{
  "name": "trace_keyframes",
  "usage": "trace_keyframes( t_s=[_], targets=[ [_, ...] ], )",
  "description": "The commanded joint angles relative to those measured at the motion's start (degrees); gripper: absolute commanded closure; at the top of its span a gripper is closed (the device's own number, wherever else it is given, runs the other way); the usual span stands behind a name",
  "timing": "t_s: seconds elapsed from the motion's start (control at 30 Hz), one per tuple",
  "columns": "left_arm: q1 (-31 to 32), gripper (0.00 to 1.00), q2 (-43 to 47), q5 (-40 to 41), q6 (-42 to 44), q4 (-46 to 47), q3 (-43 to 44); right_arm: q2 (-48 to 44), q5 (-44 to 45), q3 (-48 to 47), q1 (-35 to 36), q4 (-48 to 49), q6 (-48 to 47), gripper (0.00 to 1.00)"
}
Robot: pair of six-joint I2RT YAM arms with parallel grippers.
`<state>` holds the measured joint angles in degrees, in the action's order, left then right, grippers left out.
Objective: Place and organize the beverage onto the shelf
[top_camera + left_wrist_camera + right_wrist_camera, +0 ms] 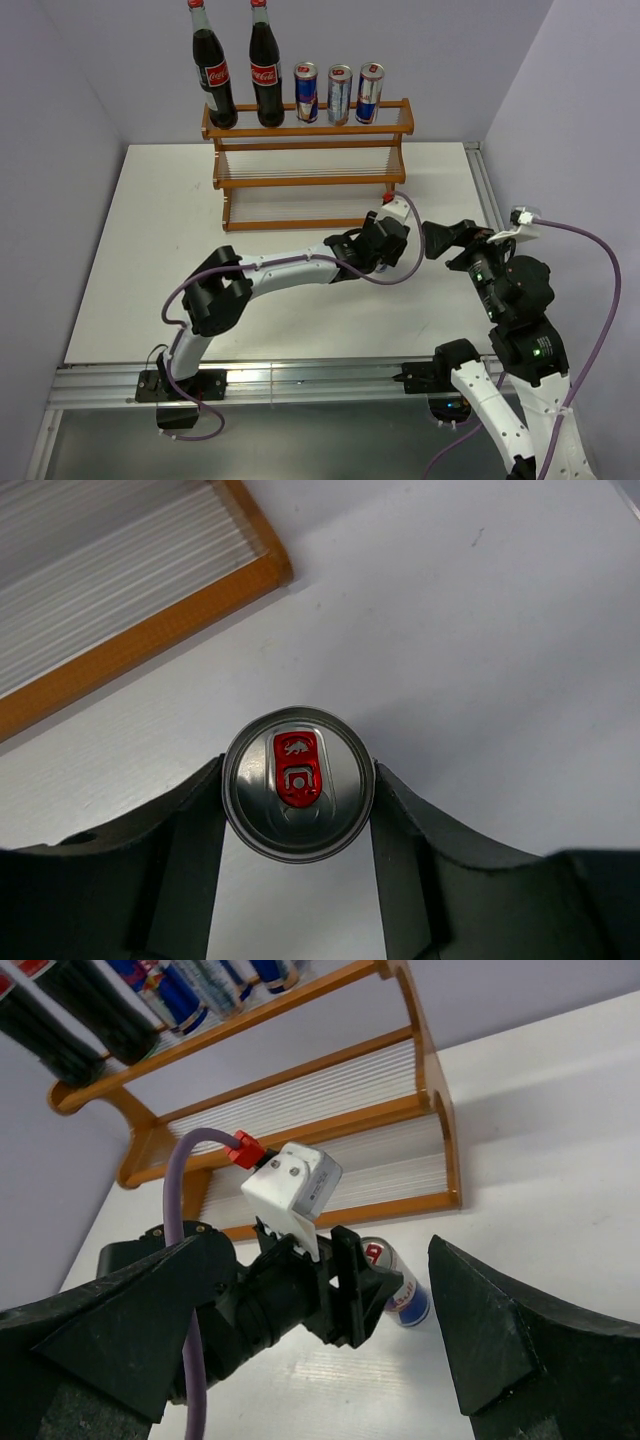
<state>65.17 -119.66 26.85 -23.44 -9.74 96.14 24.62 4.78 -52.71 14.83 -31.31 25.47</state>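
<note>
— Left gripper [385, 240] is clamped on the fourth can [298, 780]! In the wrist view both dark fingers [195, 845] press its sides, with the red tab facing straight up between them.

— And where is that can?

— Out on the white table [150, 250], just in front of the right end of the shelf [305, 165] at the lowest tier. From the right wrist, the can's blue and red side peeks out under the left wrist. I can't tell whether its base touches the table or hangs just above it.

— What about the right gripper [432, 240]?

— Spread wide and holding nothing. It sits just beside the left one, aimed at it, and the fingers do not touch the can.

— How does the shelf look?

— The top tier is busy. The left cola bottle [213, 70] and the right cola bottle [265, 68] stand upright side by side, then three cans [340, 93] stand in a row to their right. The two lower tiers show only bare slats.

— Anything else?

— A purple cable [180, 1210] loops over the left arm, past its white camera mount [295, 1185].
</note>
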Motion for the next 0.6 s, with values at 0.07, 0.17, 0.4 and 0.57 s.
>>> trace_keyframes(
  t_s=[0.07, 0.17, 0.4, 0.57],
  targets=[
    [-1.27, 1.00, 12.50, 3.21, -1.69, -1.68, -4.72, -1.07, -7.58, 4.01, 0.11, 6.69, -0.34, 0.00],
    [-3.46, 1.00, 19.18, 0.05, -3.01, -2.92, -9.20, -0.54, -12.91, 7.70, 0.11, 12.39, 0.54, 0.00],
    [-13.99, 1.00, 34.11, -16.03, -6.35, -8.10, -17.46, 11.82, -34.02, 12.80, 0.20, 26.45, 3.09, 0.00],
    [-17.17, 1.00, 42.21, -20.60, -5.39, -11.00, -21.34, 25.28, -50.46, 11.68, 0.90, 33.59, 1.34, 0.05]
  ],
)
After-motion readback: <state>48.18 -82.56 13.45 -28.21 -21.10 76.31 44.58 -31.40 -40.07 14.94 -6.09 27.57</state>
